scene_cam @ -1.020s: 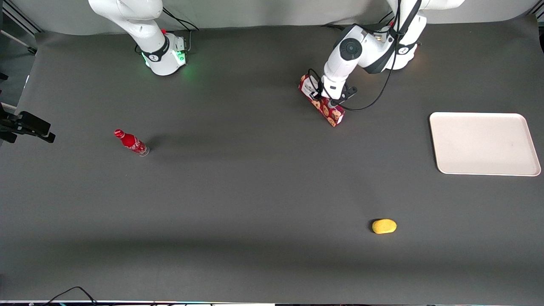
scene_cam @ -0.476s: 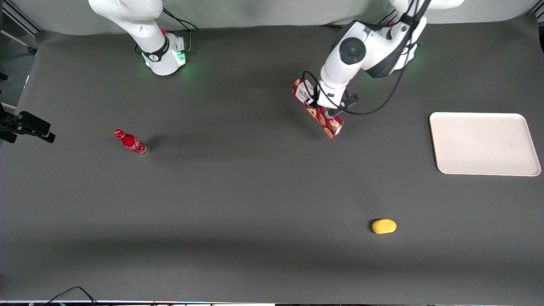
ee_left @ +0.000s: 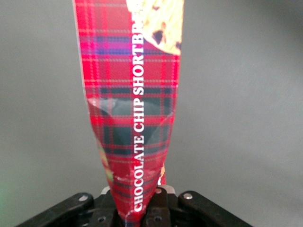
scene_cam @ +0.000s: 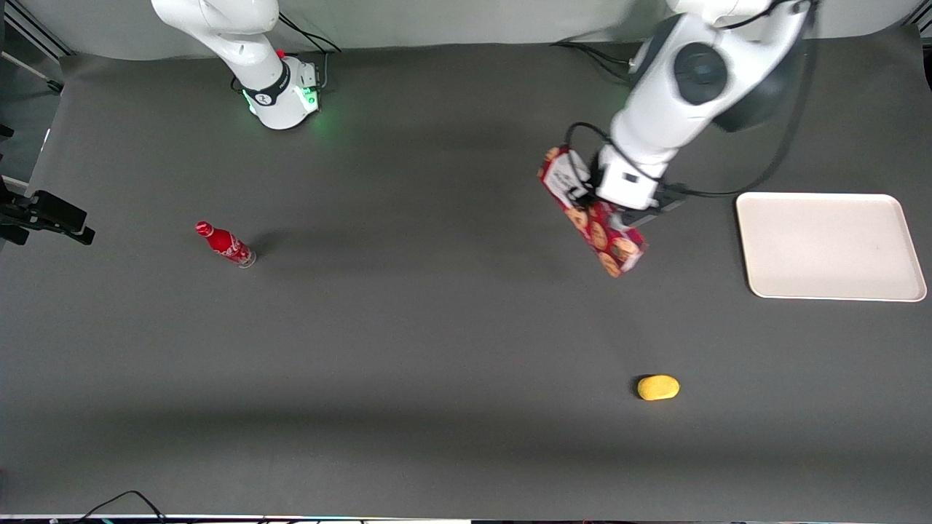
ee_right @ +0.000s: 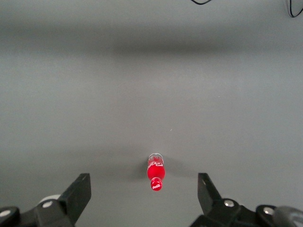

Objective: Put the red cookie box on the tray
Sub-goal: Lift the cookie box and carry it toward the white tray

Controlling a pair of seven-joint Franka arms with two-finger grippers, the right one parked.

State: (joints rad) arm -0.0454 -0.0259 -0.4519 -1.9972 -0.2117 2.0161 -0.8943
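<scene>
The red cookie box (scene_cam: pixel 595 224), a long dark-red carton with cookie prints and a white label at one end, hangs in the air above the table, tilted. My left gripper (scene_cam: pixel 617 211) is shut on its middle. In the left wrist view the box (ee_left: pixel 135 104) shows red tartan with "CHOCOLATE CHIP SHORTBREAD" lettering, and its sides are pinched in where the gripper (ee_left: pixel 139 215) clamps it. The cream-white tray (scene_cam: pixel 830 246) lies flat toward the working arm's end of the table, apart from the box and with nothing on it.
A yellow oval object (scene_cam: pixel 658 387) lies on the dark mat nearer the front camera than the box. A small red bottle (scene_cam: pixel 224 244) lies toward the parked arm's end, also seen in the right wrist view (ee_right: pixel 155 171).
The left arm has lifted the cookie box off the mat and carried it toward the tray and a little nearer the front camera. Bottle, yellow object and tray stayed put.
</scene>
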